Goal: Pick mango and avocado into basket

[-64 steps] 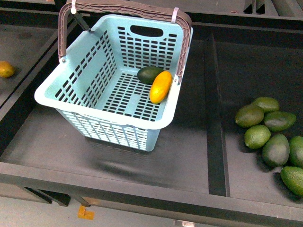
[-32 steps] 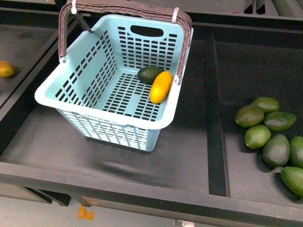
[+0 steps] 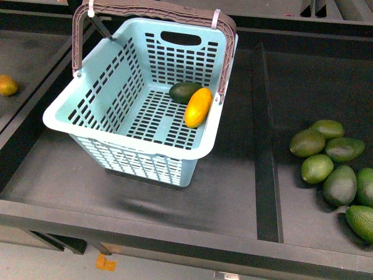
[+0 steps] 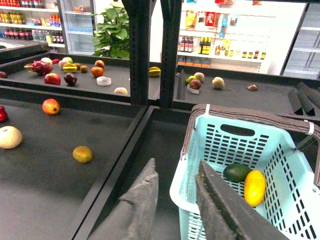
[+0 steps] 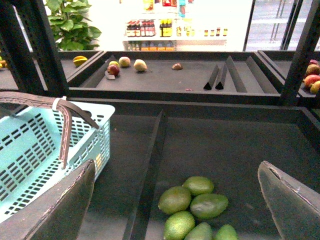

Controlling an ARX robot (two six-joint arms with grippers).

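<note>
While neither arm shows in the front view, the light teal slotted plastic basket with its brown swing handle sits on the dark shelf, holding the yellow-orange oval mango and the dark green egg-shaped avocado, which touch at its far right corner. A pile of green avocados lies well to the right. The left gripper is held back outside the front view, its fingers slightly apart and empty. The right gripper is held back short of the pile, its fingers spread wide.
</note>
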